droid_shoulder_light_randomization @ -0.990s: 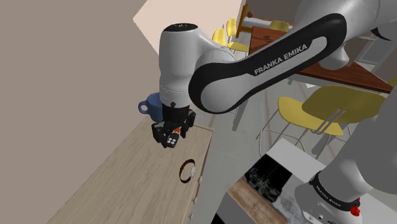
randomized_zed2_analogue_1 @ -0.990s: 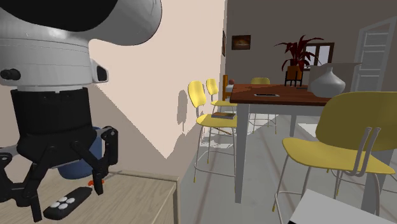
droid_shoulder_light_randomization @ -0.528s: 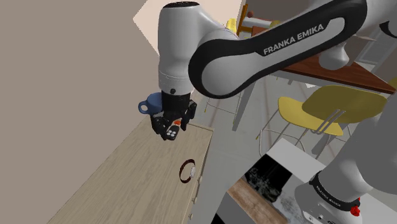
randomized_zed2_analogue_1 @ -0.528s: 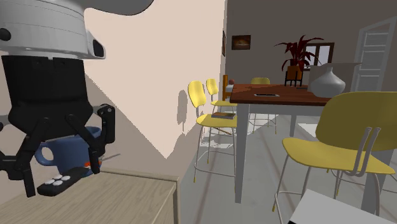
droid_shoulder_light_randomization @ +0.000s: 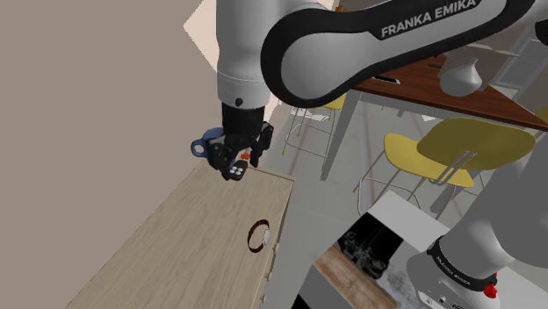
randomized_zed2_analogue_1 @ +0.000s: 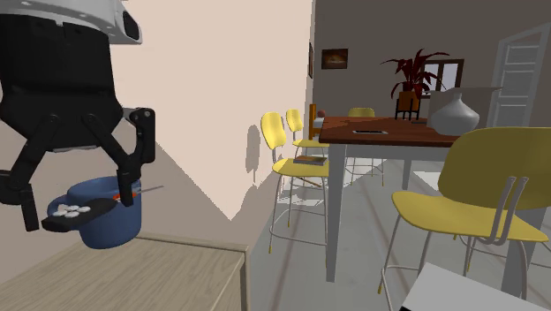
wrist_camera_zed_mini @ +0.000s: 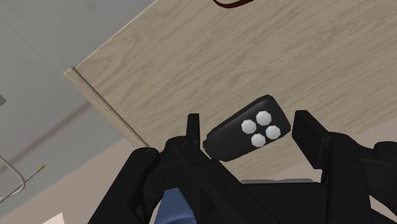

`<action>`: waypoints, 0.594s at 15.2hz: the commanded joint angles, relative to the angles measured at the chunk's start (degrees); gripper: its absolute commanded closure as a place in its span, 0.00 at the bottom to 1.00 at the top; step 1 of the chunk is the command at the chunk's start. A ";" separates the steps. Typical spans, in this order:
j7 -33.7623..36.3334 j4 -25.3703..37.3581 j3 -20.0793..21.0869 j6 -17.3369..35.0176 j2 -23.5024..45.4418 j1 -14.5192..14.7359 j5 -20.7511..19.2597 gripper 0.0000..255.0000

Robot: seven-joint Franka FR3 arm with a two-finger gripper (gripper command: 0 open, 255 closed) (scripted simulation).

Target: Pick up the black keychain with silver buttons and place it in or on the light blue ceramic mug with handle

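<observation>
The gripper (droid_shoulder_light_randomization: 237, 167), clamped on the keychain (wrist_camera_zed_mini: 249, 130), hangs just beside the mug (randomized_zed2_analogue_1: 106, 231) (rim seemingly not yet beneath); best centre over the opening, then lower before letting go.

The table (droid_shoulder_light_randomization: 176, 255) I work over is pale wood grain, set against a plain tan wall (droid_shoulder_light_randomization: 88, 97); the floor (randomized_zed2_analogue_1: 353, 265) past its edge is grey. In the second exterior view a dark wooden dining table (randomized_zed2_analogue_1: 380, 132) stands with yellow chairs (randomized_zed2_analogue_1: 490, 168) around it, a grey vase (randomized_zed2_analogue_1: 453, 110) on top and a red-leaved potted plant (randomized_zed2_analogue_1: 413, 71) showing at its far end. Behind, a grey-brown wall (randomized_zed2_analogue_1: 371, 35) bears a small framed picture (randomized_zed2_analogue_1: 335, 59), and a white panelled door (randomized_zed2_analogue_1: 523, 75) stands at that view's right edge.
</observation>
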 commanded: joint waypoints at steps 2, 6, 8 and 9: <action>-0.44 1.43 -0.04 -2.16 -0.82 -0.14 0.52 1.00; -0.76 3.80 -0.04 -5.12 -1.52 -0.21 0.95 1.00; -0.88 5.06 -0.05 -6.61 -1.79 -0.23 1.11 1.00; -0.93 5.72 -0.05 -7.36 -1.90 -0.24 1.18 1.00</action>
